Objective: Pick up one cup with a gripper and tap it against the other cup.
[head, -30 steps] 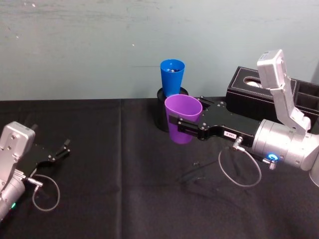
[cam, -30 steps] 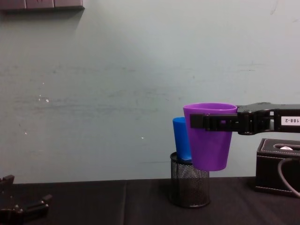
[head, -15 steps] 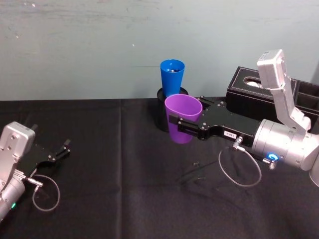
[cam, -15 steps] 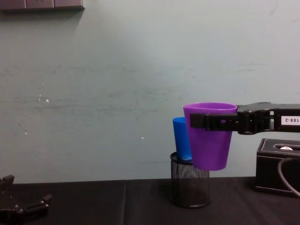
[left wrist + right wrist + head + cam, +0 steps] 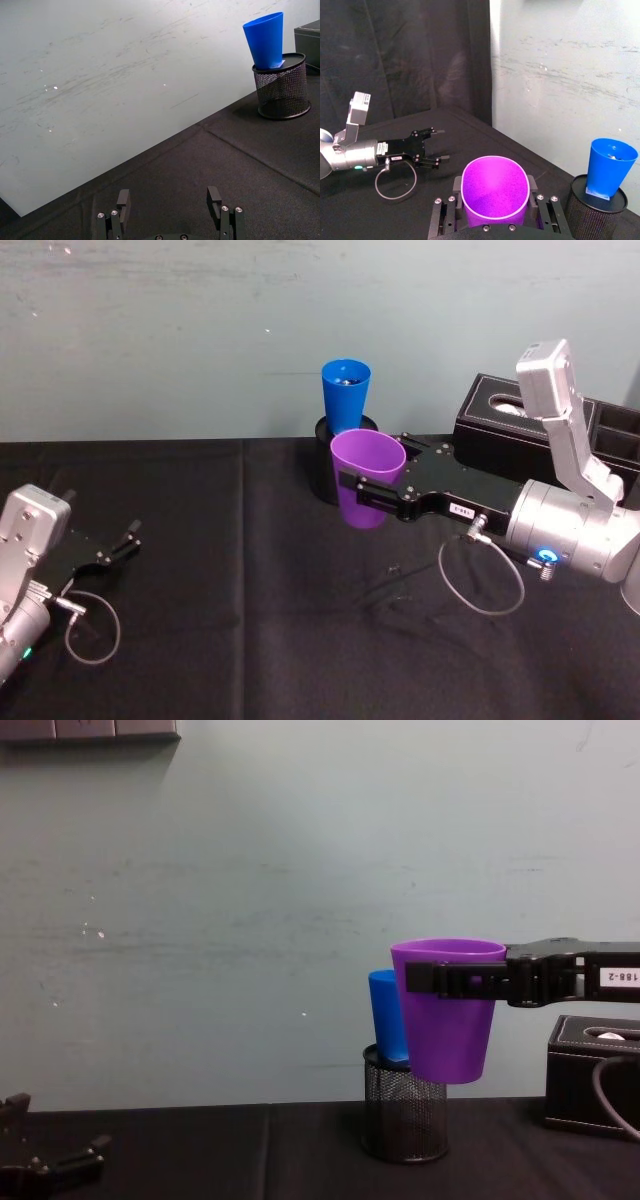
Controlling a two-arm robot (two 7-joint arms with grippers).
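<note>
Two cups: one purple cup [image 5: 368,480] and one blue cup [image 5: 346,392]. One mesh holder [image 5: 404,1125], one black box [image 5: 488,422], and two grippers, left gripper [image 5: 118,546] and right gripper [image 5: 352,490].

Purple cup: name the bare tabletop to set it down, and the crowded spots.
Bare black cloth lies between the open left gripper and the mesh pen holder. Crowded at the back right: the blue cup on that holder, the purple cup held by the right gripper, and the black box.

The purple cup [image 5: 448,1040] and bright blue cup [image 5: 345,400] are plain; the pen holder [image 5: 404,1125] is black mesh, the tablecloth [image 5: 250,620] black.
</note>
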